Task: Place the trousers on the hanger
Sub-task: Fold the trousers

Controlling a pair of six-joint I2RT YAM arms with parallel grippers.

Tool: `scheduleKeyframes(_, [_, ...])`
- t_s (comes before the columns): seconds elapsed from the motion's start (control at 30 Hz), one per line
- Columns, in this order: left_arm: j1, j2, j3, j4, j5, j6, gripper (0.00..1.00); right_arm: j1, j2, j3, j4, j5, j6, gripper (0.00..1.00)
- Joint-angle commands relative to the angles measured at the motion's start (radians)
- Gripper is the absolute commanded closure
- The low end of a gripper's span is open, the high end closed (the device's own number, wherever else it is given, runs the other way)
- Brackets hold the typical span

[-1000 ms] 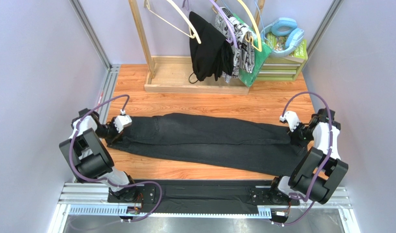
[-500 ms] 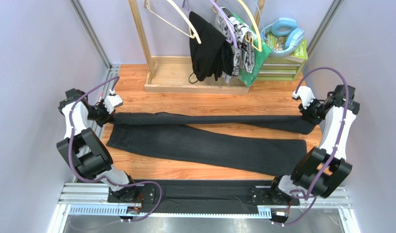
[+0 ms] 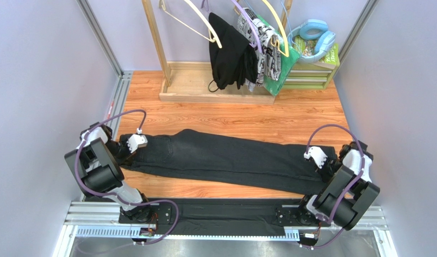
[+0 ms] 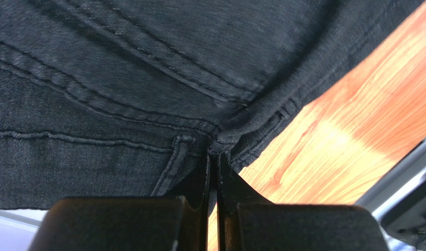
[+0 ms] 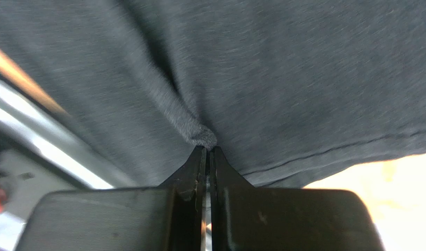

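Trousers (image 3: 226,160) lie stretched across the counter (image 3: 231,115), seemingly folded leg on leg, with the waist at the left and the hems at the right. They are well apart from the rack (image 3: 155,48) at the far edge. The hanger (image 3: 203,22) hangs bare on that rack, near a black garment (image 3: 226,53).

The left pincer (image 4: 213,157) is clamped on a thin ridge of waistband seam. The right pincer (image 5: 207,150) is clamped on a small nub of cloth near the hem. Both bites look shallow, so a lift or a hard pull apart could drag the fabric out of one pincer and drop that end. With both pincers busy, neither is free to fetch the hanger, and a careless release may undo the fold.
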Motion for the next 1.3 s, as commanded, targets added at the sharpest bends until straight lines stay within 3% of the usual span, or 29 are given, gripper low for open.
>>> scheduleKeyframes(0.0, [-0.025, 0.124, 0.025, 0.155, -0.132, -0.148, 1.00, 0.086, 0.103, 0.035, 0.267, 0.074, 0.081, 1.00])
scheduleKeyframes(0.1, [-0.060, 0.168, 0.097, 0.166, -0.133, -0.317, 1.00, 0.166, 0.215, 0.122, 0.361, 0.103, 0.208, 1.00])
scheduleKeyframes(0.2, [-0.083, 0.174, 0.158, 0.134, -0.085, -0.405, 1.00, 0.211, 0.304, 0.275, 0.341, 0.094, 0.320, 1.00])
scheduleKeyframes(0.33, [-0.081, 0.132, 0.232, 0.036, -0.032, -0.383, 1.00, 0.209, 0.303, 0.417, 0.217, 0.062, 0.341, 1.00])
scheduleKeyframes(0.6, [-0.031, 0.049, 0.487, -0.246, 0.155, -0.285, 1.00, 0.085, 0.171, 0.562, -0.016, -0.059, 0.192, 1.00])
scheduleKeyframes(0.77, [-0.026, 0.020, 0.352, -0.250, 0.055, -0.129, 1.00, 0.001, 0.092, 0.428, -0.050, -0.065, 0.080, 1.00])
scheduleKeyframes(1.0, [-0.032, 0.056, 0.098, 0.022, -0.054, -0.158, 1.00, 0.031, 0.119, 0.187, 0.177, 0.008, 0.077, 1.00])
scheduleKeyframes(1.13, [-0.029, 0.101, 0.073, 0.085, -0.118, -0.173, 1.00, 0.033, 0.133, 0.173, 0.174, 0.025, 0.069, 1.00])
scheduleKeyframes(1.27, [-0.031, 0.075, 0.111, 0.073, -0.072, -0.198, 1.00, 0.033, 0.148, 0.209, 0.169, 0.016, 0.090, 1.00])
